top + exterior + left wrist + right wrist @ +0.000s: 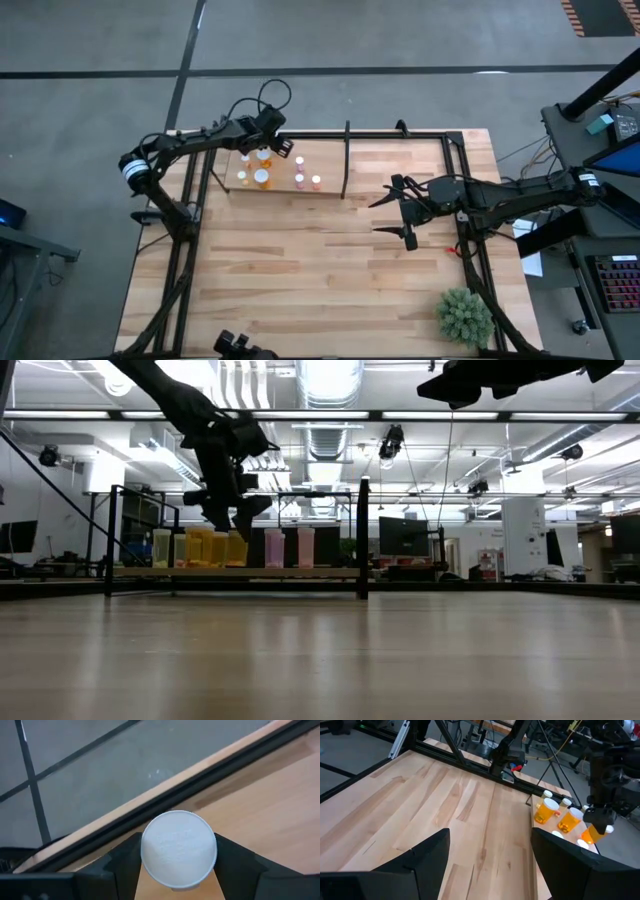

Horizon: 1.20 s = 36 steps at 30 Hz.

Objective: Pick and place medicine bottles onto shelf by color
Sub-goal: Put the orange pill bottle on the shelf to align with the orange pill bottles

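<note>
Orange bottle leans at a tilt, white cap up, clenched in my left gripper just above the shelf among its orange neighbours, while my right gripper waits released mid-table.

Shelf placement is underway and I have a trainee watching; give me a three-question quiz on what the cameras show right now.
1. True or false: the left gripper is shut on a white-capped bottle.
2. Where is the right gripper? A) over the shelf B) above bare tabletop right of the black post, fingers open C) beside the green plant
3. Fill in: on the shelf in the low view, the pink bottles stand to the ___ of the orange bottles.

Key: 1 true; 2 B; 3 right.
</note>
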### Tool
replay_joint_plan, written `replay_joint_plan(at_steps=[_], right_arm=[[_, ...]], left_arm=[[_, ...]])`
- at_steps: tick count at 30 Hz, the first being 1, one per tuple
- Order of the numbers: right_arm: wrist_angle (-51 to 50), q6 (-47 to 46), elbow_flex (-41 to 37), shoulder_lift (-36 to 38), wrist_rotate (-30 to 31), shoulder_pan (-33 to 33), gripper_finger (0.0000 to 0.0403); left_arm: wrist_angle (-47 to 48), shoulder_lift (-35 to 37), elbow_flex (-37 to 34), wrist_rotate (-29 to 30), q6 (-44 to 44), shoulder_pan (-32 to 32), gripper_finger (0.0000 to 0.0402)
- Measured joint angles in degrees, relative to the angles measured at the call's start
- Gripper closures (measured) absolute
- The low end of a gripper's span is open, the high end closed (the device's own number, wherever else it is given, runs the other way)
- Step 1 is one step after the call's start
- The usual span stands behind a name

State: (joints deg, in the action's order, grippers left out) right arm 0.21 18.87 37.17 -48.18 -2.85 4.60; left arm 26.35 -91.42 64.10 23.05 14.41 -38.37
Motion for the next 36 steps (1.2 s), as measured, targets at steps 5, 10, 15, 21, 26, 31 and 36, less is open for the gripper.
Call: replay_joint_plan(at_steps=[5,10,15,21,26,31,36], right_arm=[[0.0,0.2,0.0,0.0,0.0,0.0,0.0135],[0.0,0.2,0.0,0.0,0.0,0.0,0.0135],[0.0,0.1,0.0,0.0,0.0,0.0,0.0135],[0.0,0.1,0.0,0.0,0.0,0.0,0.0135],[0.0,0.2,0.0,0.0,0.0,0.0,0.0135],[0.0,0.2,0.0,0.0,0.0,0.0,0.0135],[0.0,0.4,0.0,0.0,0.1,0.0,0.0135]], left_arm=[[-0.3,0.2,-1.7,0.0,0.2,0.0,0.0205],[-0.8,0.3,-2.2,0.2,0.3,0.0,0.0205],[-1.0,0.3,-2.2,0.2,0.1,0.0,0.0194],[-1.0,0.5,-2.3,0.1,-1.1,0.0,0.0159],[0.2,1.9,-0.9,-0.1,-4.2,0.1,0.0149],[0.2,4.6,0.6,-0.2,-6.6,0.2,0.0148],[0.2,6.5,0.4,-4.2,-12.0,0.4,0.0166]])
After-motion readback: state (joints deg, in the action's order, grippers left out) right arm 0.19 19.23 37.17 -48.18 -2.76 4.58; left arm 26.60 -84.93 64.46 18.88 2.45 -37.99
